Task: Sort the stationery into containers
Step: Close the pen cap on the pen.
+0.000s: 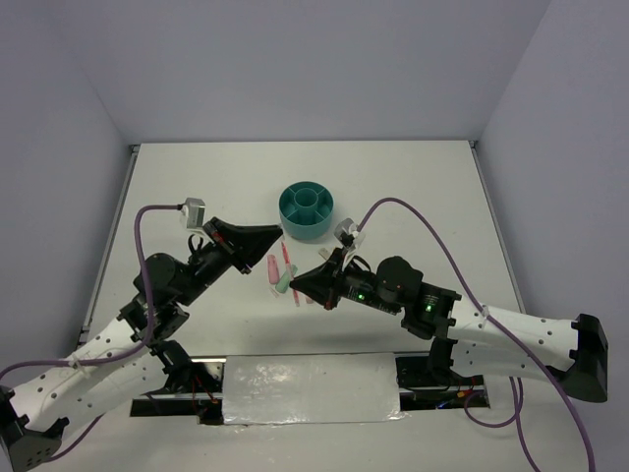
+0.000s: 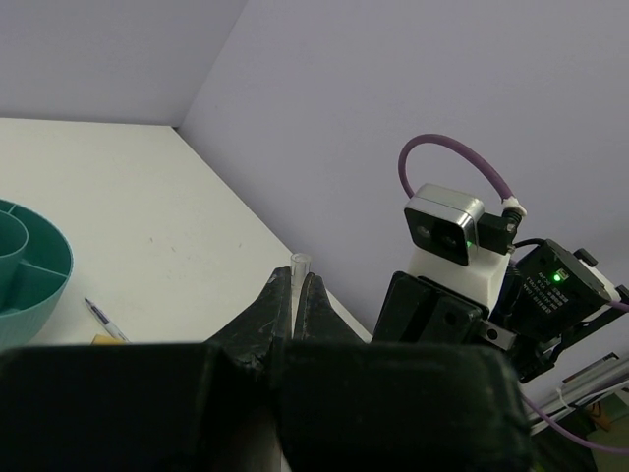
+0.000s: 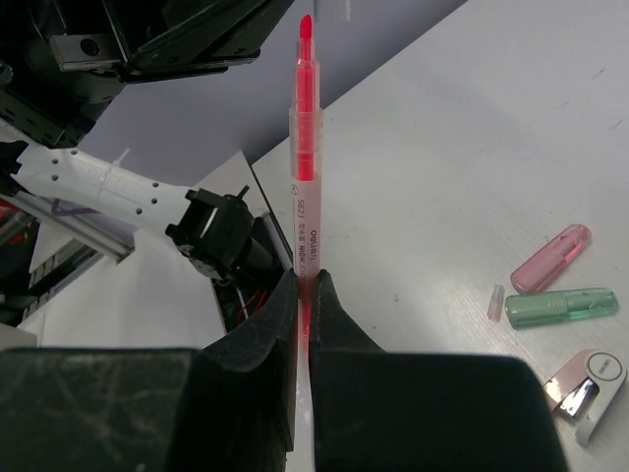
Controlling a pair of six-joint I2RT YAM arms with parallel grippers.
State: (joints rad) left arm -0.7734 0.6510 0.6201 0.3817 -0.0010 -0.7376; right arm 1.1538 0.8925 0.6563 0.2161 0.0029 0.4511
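Right wrist view showed me the right gripper clamped tight on the thin pink pen, which stood up from between its fingers with the tip bare. In the left wrist view I saw the left gripper pinched closed on a small clear cap, and the teal organiser sat on the table at the left.

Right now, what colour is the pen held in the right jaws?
The pen is bright pink inside a clear barrel; right wrist view shows it best.
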